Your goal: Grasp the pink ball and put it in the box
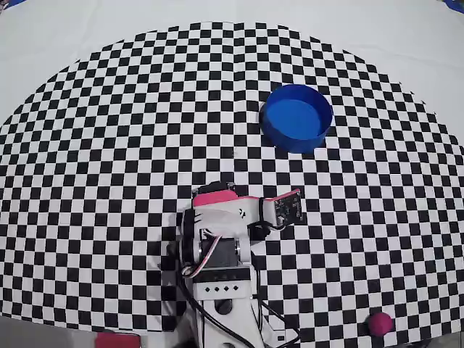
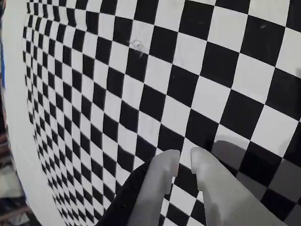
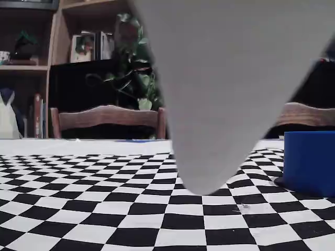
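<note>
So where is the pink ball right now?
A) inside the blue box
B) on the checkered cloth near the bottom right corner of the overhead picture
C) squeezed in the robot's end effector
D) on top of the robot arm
B: in the overhead view the pink ball lies on the checkered cloth near the bottom right corner, far from the blue box, which looks empty, and the end effector holds nothing.

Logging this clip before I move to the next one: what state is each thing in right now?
pink ball: loose on the checkered cloth near the overhead view's bottom right edge, not held.
blue box: upright, open-topped, nothing visible inside.
gripper: fingers nearly together, holding nothing, above the cloth.
arm: folded near its base, far from ball and box.
</note>
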Robot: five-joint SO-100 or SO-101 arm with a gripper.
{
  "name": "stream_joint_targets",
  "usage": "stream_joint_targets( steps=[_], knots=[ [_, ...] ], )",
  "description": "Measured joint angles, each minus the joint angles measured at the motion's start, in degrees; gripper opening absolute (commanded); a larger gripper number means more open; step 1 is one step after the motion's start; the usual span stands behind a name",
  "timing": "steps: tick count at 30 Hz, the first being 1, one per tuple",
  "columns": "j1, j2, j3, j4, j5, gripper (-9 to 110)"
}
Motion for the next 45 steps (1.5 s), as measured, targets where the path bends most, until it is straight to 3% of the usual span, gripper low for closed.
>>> stream_joint_targets(
  steps=[6, 14, 28, 36, 45],
  knots=[
    [0.00, 0.00, 0.18, -0.97, 0.00, 0],
    [0.00, -0.09, 0.35, -11.87, 0.00, 1],
    [0.00, -2.64, 0.35, -33.22, -1.67, 17],
    [-1.58, -2.64, 0.97, -36.83, -17.31, 22],
    [-1.05, -2.64, 1.85, -37.27, -49.22, 28]
  ],
)
